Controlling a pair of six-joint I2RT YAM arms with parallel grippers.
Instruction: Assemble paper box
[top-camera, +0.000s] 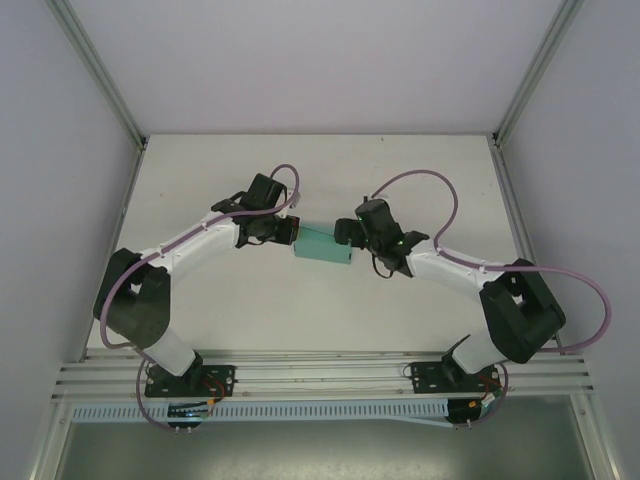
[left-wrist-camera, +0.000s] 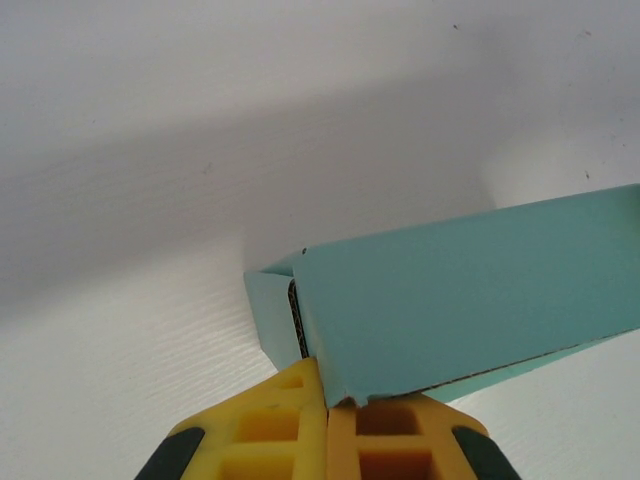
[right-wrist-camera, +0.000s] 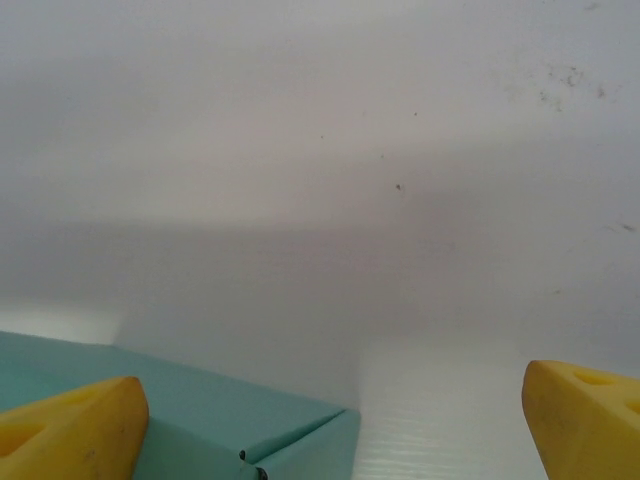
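The paper box (top-camera: 322, 246) is a small teal-green folded box lying mid-table between the two grippers. My left gripper (top-camera: 289, 232) is at its left end, shut on a corner of the box's top panel (left-wrist-camera: 460, 290); the yellow fingers (left-wrist-camera: 290, 420) meet with the card edge pinched between them. My right gripper (top-camera: 345, 233) is at the box's right end with its jaws wide open. In the right wrist view the box (right-wrist-camera: 230, 420) lies low at the left, partly behind the left fingertip (right-wrist-camera: 70, 430), and the box's end corner reaches between the fingers.
The white table (top-camera: 320, 170) spreads round the box. Grey enclosure walls and metal posts (top-camera: 100, 75) close in the back and sides. An aluminium rail (top-camera: 320, 375) carrying both arm bases runs along the near edge.
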